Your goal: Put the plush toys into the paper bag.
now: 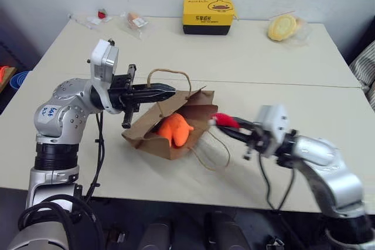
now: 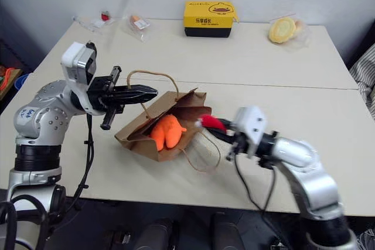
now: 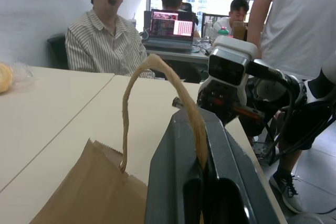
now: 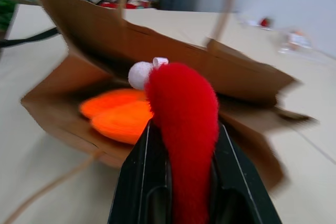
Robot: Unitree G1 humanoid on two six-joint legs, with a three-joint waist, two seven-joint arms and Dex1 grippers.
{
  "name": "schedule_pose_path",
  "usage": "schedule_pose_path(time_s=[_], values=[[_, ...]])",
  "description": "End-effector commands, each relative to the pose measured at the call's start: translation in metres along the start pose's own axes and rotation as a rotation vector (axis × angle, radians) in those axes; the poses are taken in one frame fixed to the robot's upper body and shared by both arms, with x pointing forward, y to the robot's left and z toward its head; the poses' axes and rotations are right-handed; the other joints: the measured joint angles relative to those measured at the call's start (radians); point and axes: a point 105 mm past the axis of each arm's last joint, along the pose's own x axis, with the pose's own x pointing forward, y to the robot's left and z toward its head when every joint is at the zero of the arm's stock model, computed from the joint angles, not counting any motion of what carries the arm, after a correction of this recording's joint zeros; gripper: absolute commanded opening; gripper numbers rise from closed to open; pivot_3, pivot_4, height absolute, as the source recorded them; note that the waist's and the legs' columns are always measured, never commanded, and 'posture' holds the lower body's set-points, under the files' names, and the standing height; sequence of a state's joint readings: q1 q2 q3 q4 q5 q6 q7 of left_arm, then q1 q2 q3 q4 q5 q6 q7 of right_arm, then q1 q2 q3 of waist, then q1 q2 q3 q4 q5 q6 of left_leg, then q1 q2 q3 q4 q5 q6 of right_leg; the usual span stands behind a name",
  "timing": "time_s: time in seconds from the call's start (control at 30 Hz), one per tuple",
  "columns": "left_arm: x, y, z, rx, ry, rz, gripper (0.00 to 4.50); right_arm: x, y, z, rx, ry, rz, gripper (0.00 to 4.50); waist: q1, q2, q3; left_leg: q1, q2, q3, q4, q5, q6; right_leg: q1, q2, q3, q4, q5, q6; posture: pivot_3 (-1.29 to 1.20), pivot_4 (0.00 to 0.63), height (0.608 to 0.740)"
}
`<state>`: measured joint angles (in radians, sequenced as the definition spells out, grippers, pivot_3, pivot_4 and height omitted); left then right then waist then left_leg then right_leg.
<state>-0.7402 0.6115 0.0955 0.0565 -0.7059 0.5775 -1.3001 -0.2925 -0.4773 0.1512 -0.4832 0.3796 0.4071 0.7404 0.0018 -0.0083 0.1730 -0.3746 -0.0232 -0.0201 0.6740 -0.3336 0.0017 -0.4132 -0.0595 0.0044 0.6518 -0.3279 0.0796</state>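
My left gripper (image 1: 166,91), level, pinches shut on the paper bag (image 1: 146,132) handle; my right gripper (image 4: 181,145), level, apparently just outside its mouth, clamps the red plush toy (image 4: 184,119)

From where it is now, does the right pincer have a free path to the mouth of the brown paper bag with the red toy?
Probably yes. The right pincer, shut on the red plush toy, faces the brown paper bag; the left pincer holds its handle up, and only the orange plush toy lies inside.
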Motion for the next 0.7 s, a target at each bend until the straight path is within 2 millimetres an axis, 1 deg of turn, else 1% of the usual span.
schedule_pose_path(time_s=[0.03, 0.1, 0.17, 0.27, 0.37, 0.53, 0.7], values=[[0.003, -0.002, 0.009, 0.033, -0.001, -0.025, 0.00, 0.021, -0.007, -0.005, -0.020, 0.017, -0.025, 0.26, -0.002, 0.000, 0.000, 0.000, 0.000, 0.000, 0.001, 0.000, 0.000, 0.000, 0.000, 0.000, 0.001, 0.000, 0.000, 0.00, 0.150, 0.740], [0.006, -0.003, 0.008, 0.035, 0.004, -0.037, 0.00, 0.038, -0.016, -0.010, 0.014, 0.027, -0.061, 0.26, -0.005, 0.000, 0.000, 0.000, -0.001, 0.000, 0.002, 0.000, 0.000, 0.000, 0.000, 0.000, 0.001, 0.000, 0.000, 0.00, 0.150, 0.740], [0.008, -0.003, 0.007, 0.034, 0.002, -0.040, 0.00, 0.048, -0.022, -0.012, 0.012, 0.030, -0.088, 0.26, -0.008, 0.000, 0.000, 0.000, 0.000, 0.000, 0.002, 0.000, 0.000, -0.001, 0.000, 0.000, 0.001, 0.000, 0.000, 0.00, 0.150, 0.740], [0.009, -0.004, 0.006, 0.034, 0.001, -0.041, 0.00, 0.056, -0.030, -0.017, 0.033, 0.051, -0.118, 0.26, -0.009, 0.000, 0.000, 0.000, 0.000, 0.000, 0.001, 0.000, 0.000, -0.002, 0.000, 0.000, 0.002, 0.000, 0.000, 0.00, 0.150, 0.740], [0.010, -0.005, 0.003, 0.030, -0.003, -0.039, 0.00, 0.067, -0.034, -0.037, 0.023, 0.153, -0.122, 0.26, -0.010, 0.000, 0.000, 0.000, 0.000, 0.000, 0.001, 0.000, 0.000, -0.002, 0.000, -0.001, 0.003, 0.000, 0.000, 0.00, 0.150, 0.740], [0.009, -0.006, -0.001, 0.022, -0.004, -0.037, 0.00, 0.085, -0.035, -0.046, 0.050, 0.171, -0.158, 0.26, -0.026, 0.000, 0.000, 0.000, 0.000, 0.000, 0.001, 0.000, 0.000, -0.003, 0.000, 0.000, 0.004, 0.000, 0.000, 0.00, 0.150, 0.740], [0.011, -0.006, -0.004, 0.017, -0.005, -0.040, 0.00, 0.092, -0.040, -0.056, 0.117, 0.189, -0.231, 0.26, -0.033, 0.000, 0.000, 0.000, 0.000, 0.000, 0.000, 0.000, 0.000, -0.004, 0.000, -0.001, 0.006, 0.000, 0.000, 0.00, 0.150, 0.740]])
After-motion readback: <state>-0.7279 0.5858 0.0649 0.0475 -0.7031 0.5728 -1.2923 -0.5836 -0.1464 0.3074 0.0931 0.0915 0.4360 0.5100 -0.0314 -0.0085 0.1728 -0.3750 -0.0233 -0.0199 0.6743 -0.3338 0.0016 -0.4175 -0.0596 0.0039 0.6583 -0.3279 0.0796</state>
